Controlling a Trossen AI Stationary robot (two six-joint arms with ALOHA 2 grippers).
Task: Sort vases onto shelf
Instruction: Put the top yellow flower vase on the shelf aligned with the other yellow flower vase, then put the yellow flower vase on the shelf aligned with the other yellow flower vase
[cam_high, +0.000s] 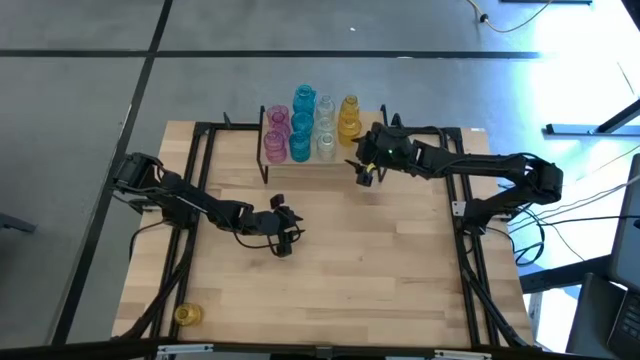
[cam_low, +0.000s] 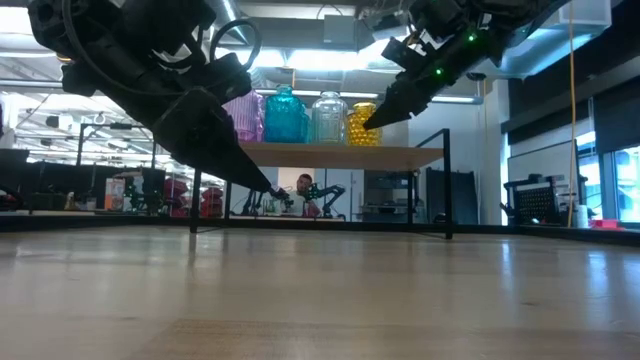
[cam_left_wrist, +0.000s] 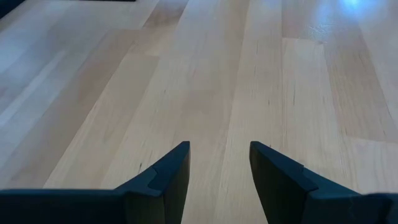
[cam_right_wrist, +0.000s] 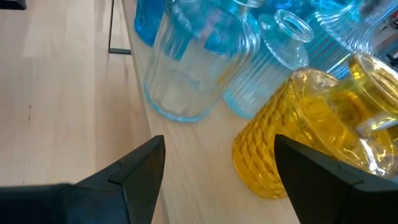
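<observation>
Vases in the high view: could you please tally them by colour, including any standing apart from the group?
Pink vases: 3
Blue vases: 3
Clear vases: 3
Yellow vases: 2
Lone yellow vase: 1
Total: 12

From above, the shelf (cam_high: 345, 162) at the table's (cam_high: 380, 270) far edge carried pink (cam_high: 276, 135), blue (cam_high: 303, 122), clear (cam_high: 326, 130) and yellow vases (cam_high: 349, 117) in rows. The right hand (cam_high: 364, 173) hovered just beside it; the left hand (cam_high: 284, 238) hung over mid-table. One yellow vase (cam_high: 187, 315) stood alone at the near left corner.
</observation>
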